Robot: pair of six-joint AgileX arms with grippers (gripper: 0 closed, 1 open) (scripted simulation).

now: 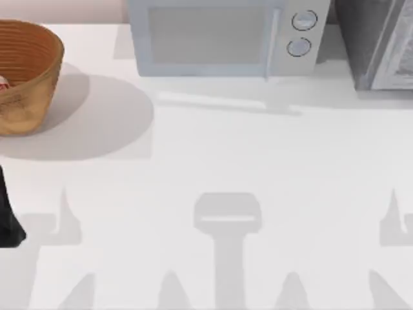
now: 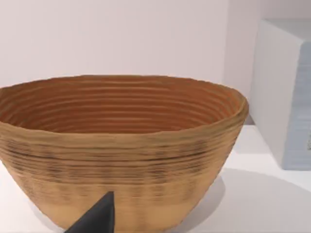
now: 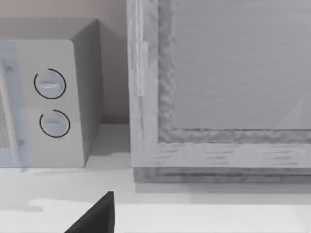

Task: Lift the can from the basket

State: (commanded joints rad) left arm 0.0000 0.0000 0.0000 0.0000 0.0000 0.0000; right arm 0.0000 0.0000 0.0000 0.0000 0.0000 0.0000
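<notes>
Approach step: I'm facing my left gripper toward the basket at the table's far left; can't tell its finger opening. Can is sitting inside, barely peeking at the edge. Next I'm needing to rise over the rim and descend.

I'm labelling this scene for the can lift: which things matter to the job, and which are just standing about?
For the job:
- tan-orange woven wicker basket
- small whitish-and-red can inside it
- left claw, near the basket

Standing about:
- white microwave
- grey cabinet
</notes>
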